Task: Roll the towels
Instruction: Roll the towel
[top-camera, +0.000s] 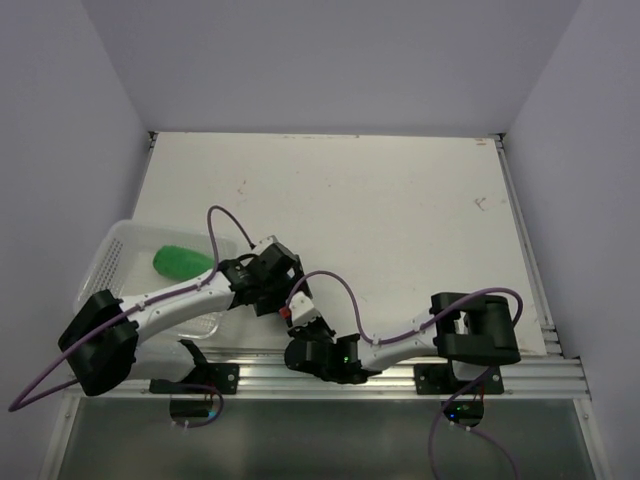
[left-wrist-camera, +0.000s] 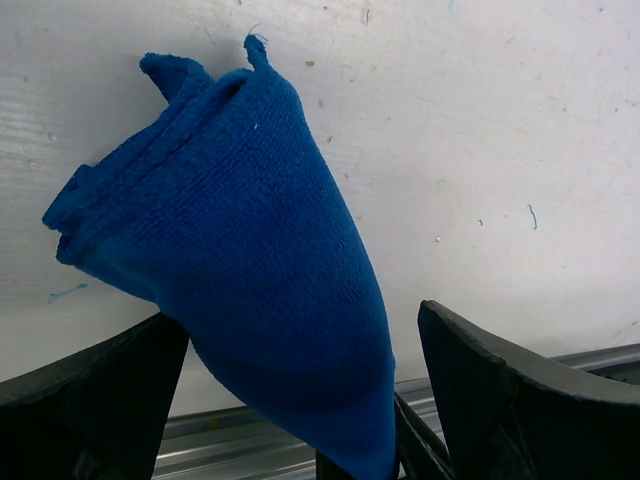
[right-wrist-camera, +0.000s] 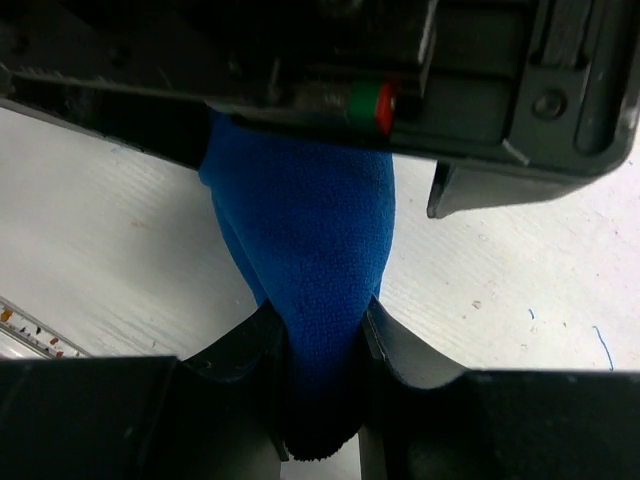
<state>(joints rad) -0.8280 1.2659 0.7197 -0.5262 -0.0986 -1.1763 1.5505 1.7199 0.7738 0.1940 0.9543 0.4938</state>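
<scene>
Plain pale lilac walls (top-camera: 330, 60) enclose a scuffed white table (top-camera: 400, 220); an aluminium rail (top-camera: 530, 372) edges its near side, light seemingly even.

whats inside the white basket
A green towel lies inside the white basket. The left arm crosses over its near part, so anything under there is hidden.

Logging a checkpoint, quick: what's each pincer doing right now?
Left pincer: open, with the blue towel between its wide-apart jaws.
Right pincer: closed on the blue towel.
</scene>
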